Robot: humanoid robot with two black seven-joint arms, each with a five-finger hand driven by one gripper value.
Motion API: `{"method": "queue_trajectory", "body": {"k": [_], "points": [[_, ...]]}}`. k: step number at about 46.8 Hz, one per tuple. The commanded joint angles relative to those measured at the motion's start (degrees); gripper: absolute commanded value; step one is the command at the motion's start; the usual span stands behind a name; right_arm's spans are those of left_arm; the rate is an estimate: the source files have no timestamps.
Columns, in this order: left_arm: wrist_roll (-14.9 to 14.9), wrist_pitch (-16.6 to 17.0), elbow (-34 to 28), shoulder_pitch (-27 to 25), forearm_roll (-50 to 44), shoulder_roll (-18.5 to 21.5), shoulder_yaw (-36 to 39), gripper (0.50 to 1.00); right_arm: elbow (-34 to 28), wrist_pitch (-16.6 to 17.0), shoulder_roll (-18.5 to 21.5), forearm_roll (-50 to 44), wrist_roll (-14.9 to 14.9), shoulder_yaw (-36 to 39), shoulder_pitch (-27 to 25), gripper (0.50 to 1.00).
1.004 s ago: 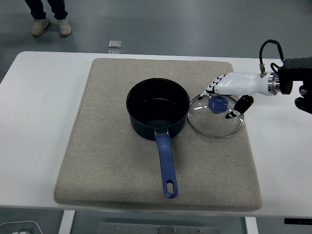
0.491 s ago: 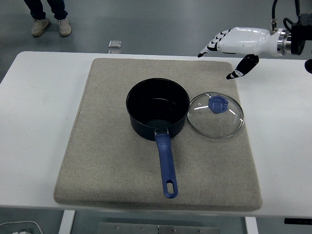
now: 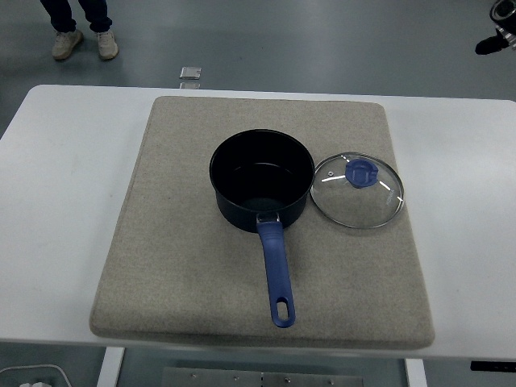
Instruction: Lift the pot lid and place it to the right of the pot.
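The pot lid (image 3: 357, 191) lies flat on the grey mat (image 3: 185, 274), just to the right of the pot (image 3: 262, 179). Its rim sits right beside the pot's side, so close that I cannot tell if the two touch. The lid is clear glass with a blue knob (image 3: 361, 172) in the middle, and the knob points up.

The big change is the robot hand. One second ago the right robot hand was down on the lid with its fingers around the blue knob. Half a second ago it was already up in the air, let go and spread, above the far corner of the mat. Now it is almost gone. Only a small dark bit of the right arm (image 3: 501, 31) shows in the top right corner, and the hand itself is not seen, so I cannot tell how its fingers are. The left robot hand is not in the picture at all.

The lid has not moved since the hand let go. It stays in the same spot, and nothing is holding it.

The pot is open and looks empty inside. Its blue handle (image 3: 276, 272) points toward the near edge of the white surface (image 3: 56, 177). A person's feet (image 3: 81, 42) show on the floor at the top left.

To me the job looks done: the lid is off and lies to the right of the pot.
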Motion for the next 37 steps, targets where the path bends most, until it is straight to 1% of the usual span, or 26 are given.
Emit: {"method": "queue_trajectory", "body": {"k": [1, 4, 7, 10, 14, 19, 22, 26, 28, 31, 37], "points": [[0.00, 0.00, 0.00, 0.00, 0.00, 0.00, 0.00, 1.000, -2.18, -0.54, 0.99, 12.69, -4.01, -0.05, -1.36, 0.897], [0.00, 0.00, 0.00, 0.09, 0.00, 0.00, 0.00, 1.000, -3.85, -1.60, 1.34, 21.67, -6.65, -0.31, -2.85, 0.897], [0.00, 0.00, 0.00, 0.00, 0.00, 0.00, 0.00, 1.000, -4.47, -1.95, 1.95, 27.92, -7.89, -0.67, -4.69, 0.897], [0.00, 0.00, 0.00, 0.00, 0.00, 0.00, 0.00, 1.000, -4.47, -2.12, 2.66, 32.14, -8.15, -0.67, -6.80, 0.897], [0.00, 0.00, 0.00, 0.00, 0.00, 0.00, 0.00, 1.000, -4.47, -2.65, 3.98, 34.87, -8.68, -0.14, -9.35, 0.897], [0.00, 0.00, 0.00, 0.00, 0.00, 0.00, 0.00, 1.000, -4.47, -4.23, 4.86, 40.57, -10.61, 0.04, -12.43, 0.897], [0.00, 0.00, 0.00, 0.00, 0.00, 0.00, 0.00, 1.000, -4.38, -4.32, 5.03, 46.81, -13.50, 0.04, -13.05, 0.897], [0.00, 0.00, 0.00, 0.00, 0.00, 0.00, 0.00, 1.000, -4.38, -4.50, 5.30, 54.64, -18.08, -0.31, -13.49, 0.897], [0.00, 0.00, 0.00, 0.00, 0.00, 0.00, 0.00, 1.000, -4.38, -4.94, 5.56, 56.32, -18.78, -0.32, -13.58, 0.899], [0.00, 0.00, 0.00, 0.00, 0.00, 0.00, 0.00, 1.000, -4.38, -5.73, 6.35, 56.50, -18.79, -0.14, -14.10, 0.899], [0.00, 0.00, 0.00, 0.00, 0.00, 0.00, 0.00, 1.000, -4.29, -5.73, 6.70, 55.45, -18.79, -0.67, -14.63, 0.899]]}}
